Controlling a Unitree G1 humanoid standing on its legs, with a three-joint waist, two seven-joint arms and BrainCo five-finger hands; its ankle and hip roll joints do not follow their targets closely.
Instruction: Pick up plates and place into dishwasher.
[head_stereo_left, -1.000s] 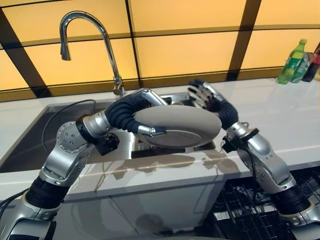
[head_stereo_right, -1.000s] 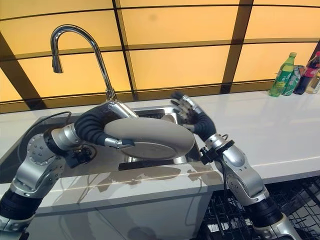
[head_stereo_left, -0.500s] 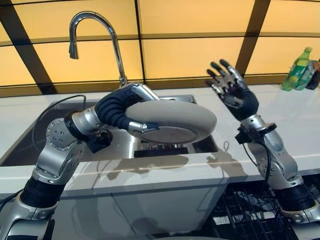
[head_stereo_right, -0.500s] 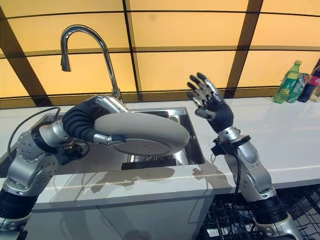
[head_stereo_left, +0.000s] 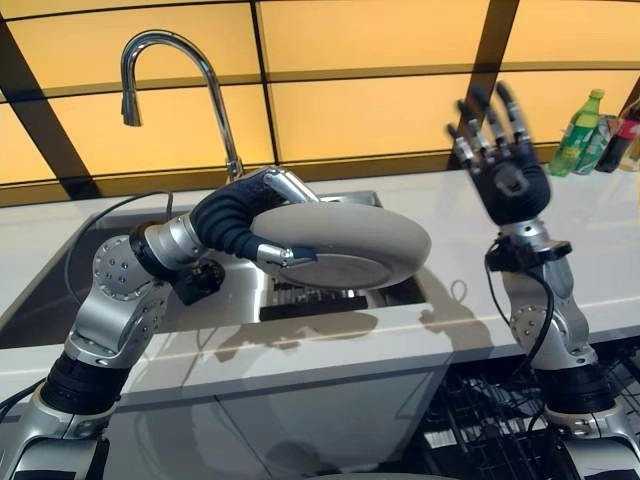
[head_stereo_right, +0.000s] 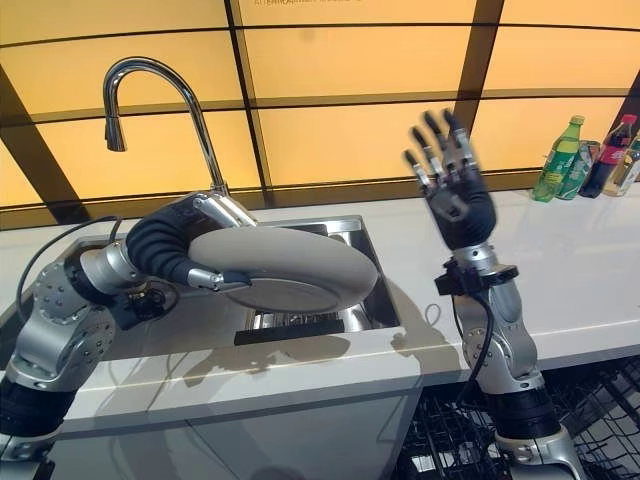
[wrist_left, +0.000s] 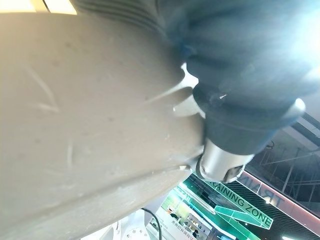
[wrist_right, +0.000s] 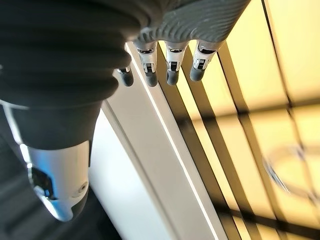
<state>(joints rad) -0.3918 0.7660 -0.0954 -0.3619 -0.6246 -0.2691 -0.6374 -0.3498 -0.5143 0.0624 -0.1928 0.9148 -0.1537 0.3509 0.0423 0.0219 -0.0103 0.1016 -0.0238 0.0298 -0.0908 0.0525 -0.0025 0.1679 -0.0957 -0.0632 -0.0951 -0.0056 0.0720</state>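
— Where's the plate (head_stereo_left: 345, 245)?
— In the left hand (head_stereo_left: 262, 222), thumb and fingers pinching its rim. It hangs steeply tilted over the steel sink (head_stereo_left: 400, 290), bottom side toward the camera, and covers much of the basin beneath it.

— What stands around that hand?
— A curved chrome faucet (head_stereo_left: 180, 75) rises just behind it. The white bench (head_stereo_left: 600, 250) runs along both sides of the sink, and an amber panelled wall with dark strips closes off the back.

— And the right hand (head_stereo_right: 455, 195)?
— Raised upright well above the bench, beside the plate and apart from it, fingers straight and spread, grasping nothing. Beyond it, at the far end of the bench, stand a green bottle (head_stereo_left: 582, 128) and darker bottles (head_stereo_right: 612, 155), cut off by the frame edge.

— Anything of the dishwasher?
— A black wire rack (head_stereo_left: 490, 430) shows below the bench edge, under the right arm, which hides part of it. I cannot tell what lies in it.

— How does the plate look up close?
— Grey, matt and round with a thick smooth rim; the left wrist view shows faint scratches. The left hand's fingers are largely hidden behind it there.
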